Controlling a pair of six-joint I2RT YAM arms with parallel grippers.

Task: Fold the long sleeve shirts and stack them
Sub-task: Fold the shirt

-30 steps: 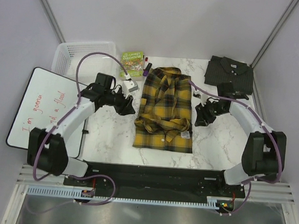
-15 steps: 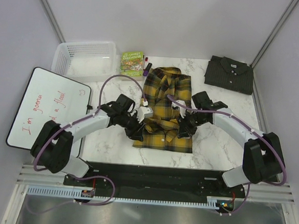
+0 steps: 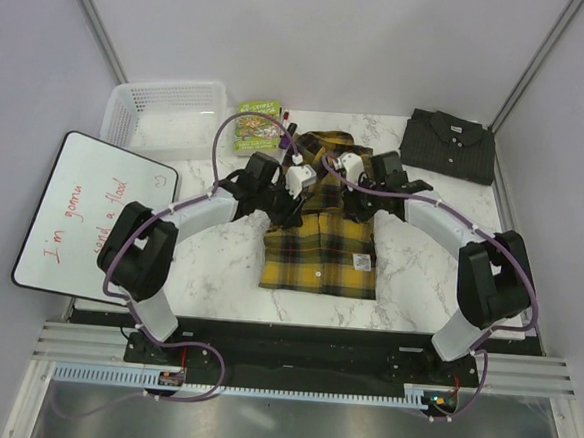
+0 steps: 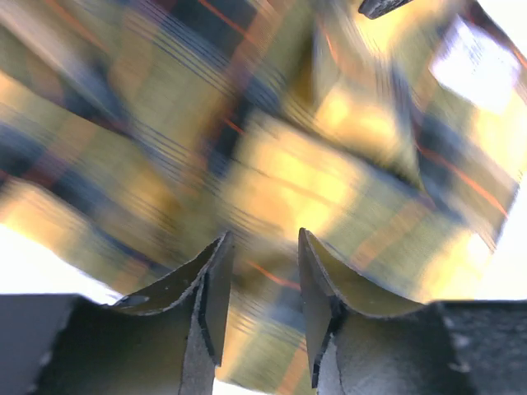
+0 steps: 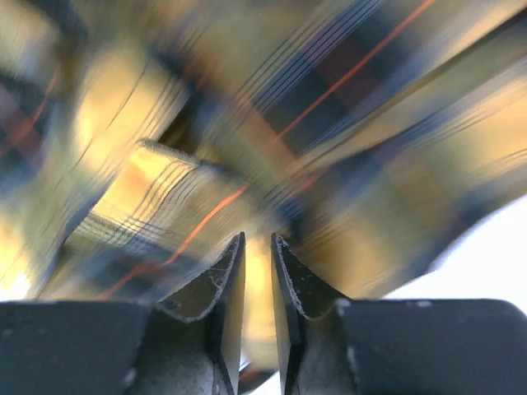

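Reaching with 2 arms over the upper half of the plaid shirt (image 3: 320,251), spread near the middle of the marble table (image 3: 219,264), collar toward the far edge. Pinching plaid cloth in the right gripper (image 5: 258,239), jaws nearly together. Cannot tell for the left gripper (image 4: 263,239): jaws partly apart, blurred plaid cloth filling the gap. Seeing the grey shirt (image 3: 448,145) folded at the far right corner, well apart from both grippers.
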